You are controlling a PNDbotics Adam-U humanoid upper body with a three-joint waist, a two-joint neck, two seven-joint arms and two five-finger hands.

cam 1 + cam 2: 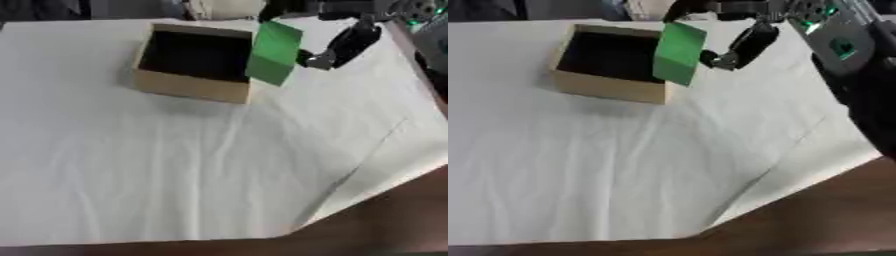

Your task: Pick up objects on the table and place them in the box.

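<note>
Block (275,51) held by right hand (343,46) at box (194,87) rim.
Fingers are curled on it, above the right wall; if released here, it could be tipped outside onto the cloth (175,175).

The inside of the box (194,56) is lost in shadow, and its right wall is covered by the green block (274,52). Part of the right hand (737,47) is hidden behind that block. Its arm is cut off by the edge.
</note>
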